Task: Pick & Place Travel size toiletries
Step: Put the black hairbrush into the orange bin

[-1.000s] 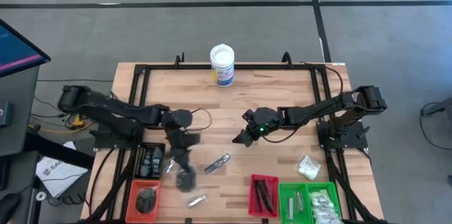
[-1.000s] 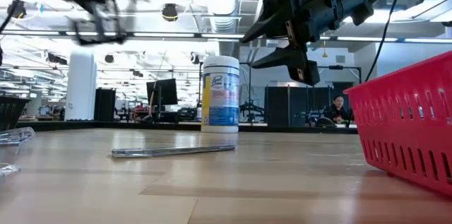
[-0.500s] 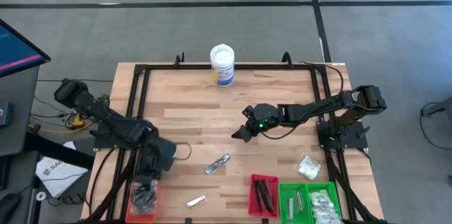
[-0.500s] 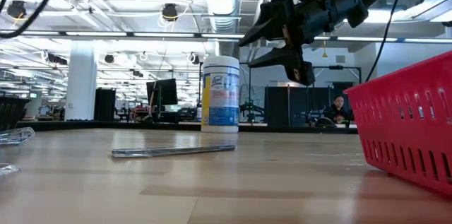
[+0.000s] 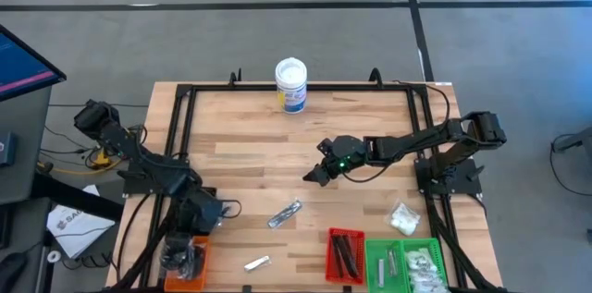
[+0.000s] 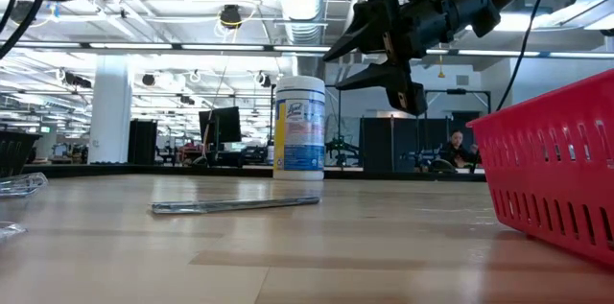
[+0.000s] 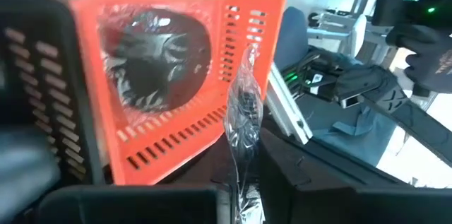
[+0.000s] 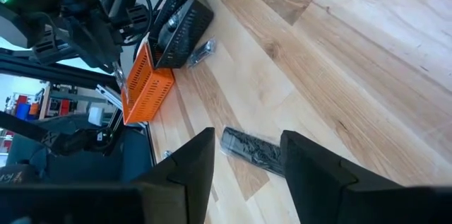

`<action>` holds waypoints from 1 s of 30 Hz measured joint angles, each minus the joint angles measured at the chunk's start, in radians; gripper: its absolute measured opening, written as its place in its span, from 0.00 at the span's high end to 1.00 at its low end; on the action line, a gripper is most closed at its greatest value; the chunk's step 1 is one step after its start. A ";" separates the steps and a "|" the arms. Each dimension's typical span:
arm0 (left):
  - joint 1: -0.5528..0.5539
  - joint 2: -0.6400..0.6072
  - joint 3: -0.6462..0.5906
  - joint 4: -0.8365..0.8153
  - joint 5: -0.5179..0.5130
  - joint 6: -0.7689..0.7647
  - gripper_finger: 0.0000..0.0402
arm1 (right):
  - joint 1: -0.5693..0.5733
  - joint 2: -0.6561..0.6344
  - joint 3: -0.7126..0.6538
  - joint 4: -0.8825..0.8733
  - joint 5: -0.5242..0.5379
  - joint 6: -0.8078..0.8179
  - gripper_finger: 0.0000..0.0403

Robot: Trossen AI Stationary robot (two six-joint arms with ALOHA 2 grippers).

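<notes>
Left gripper point(image 5: 182, 249) over orange tray point(image 7: 248, 3) at seven o'clock, pinching a clear packet point(image 7: 244, 118), likely for dropping there; right gripper point(image 5: 314, 177), fingers spread, above table centre, aimed at silvery sachet point(image 5: 285, 213), seemingly next.
</notes>
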 joint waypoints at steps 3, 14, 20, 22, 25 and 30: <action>0.000 0.000 0.000 0.016 -0.001 -0.008 0.94 | 0.000 0.000 0.000 0.000 0.000 0.000 0.62; 0.000 0.000 0.000 0.031 -0.005 -0.036 0.94 | 0.001 0.000 0.000 0.000 0.000 0.002 0.62; 0.000 0.000 0.000 0.040 -0.005 -0.055 0.94 | 0.001 0.000 0.000 0.000 0.000 0.002 0.61; 0.000 0.000 0.000 0.042 -0.004 -0.073 0.94 | 0.000 0.000 0.000 0.000 0.000 0.002 0.62; 0.000 0.000 0.000 0.050 0.005 -0.114 0.94 | 0.000 0.000 0.000 0.000 0.000 0.002 0.62; 0.000 0.000 0.000 0.056 0.012 -0.224 0.94 | 0.000 0.000 0.000 0.000 0.000 0.002 0.62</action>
